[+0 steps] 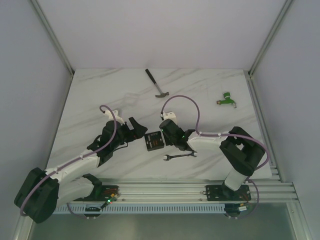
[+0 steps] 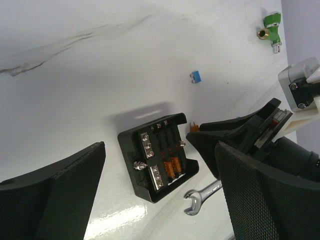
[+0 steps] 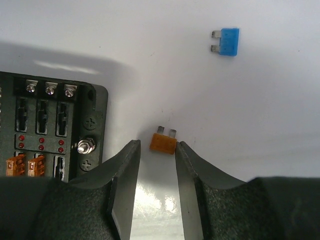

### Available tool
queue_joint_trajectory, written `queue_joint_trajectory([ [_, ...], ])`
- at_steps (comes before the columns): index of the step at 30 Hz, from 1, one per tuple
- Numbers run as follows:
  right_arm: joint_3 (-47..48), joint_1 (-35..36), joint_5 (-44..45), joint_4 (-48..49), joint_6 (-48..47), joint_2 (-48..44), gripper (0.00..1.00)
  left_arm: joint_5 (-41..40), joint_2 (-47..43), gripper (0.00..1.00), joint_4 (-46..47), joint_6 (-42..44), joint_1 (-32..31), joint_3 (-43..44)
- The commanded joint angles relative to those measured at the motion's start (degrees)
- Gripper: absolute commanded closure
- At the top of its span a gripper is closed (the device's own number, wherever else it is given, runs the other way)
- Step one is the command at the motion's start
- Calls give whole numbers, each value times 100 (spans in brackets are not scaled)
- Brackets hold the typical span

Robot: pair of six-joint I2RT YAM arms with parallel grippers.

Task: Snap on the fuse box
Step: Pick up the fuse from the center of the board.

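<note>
Right wrist: right gripper jaws half spread, straddling orange fuse beside fuse box, not yet pinched; centre fuse first. Left gripper spread wide, empty.

White marble-look table, grey veins – plain white walls – aluminium frame posts, even light.
</note>
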Motion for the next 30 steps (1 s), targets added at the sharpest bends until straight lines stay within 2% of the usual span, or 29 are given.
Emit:
queue_joint_trajectory([
  [1, 168, -3, 58, -620, 126, 107, 60, 55, -69, 0, -93, -8, 24, -52],
  [9, 221, 0, 401, -810, 455, 141, 61, 59, -51, 0, -95, -11, 26, -28],
  [22, 303, 2, 299, -730, 798, 287, 58, 90, -10, 0, -93, -23, 26, 8],
  [30, 352, -1, 482, -921, 899, 374, 62, 167, 89, 0, -74, -39, 23, 52],
])
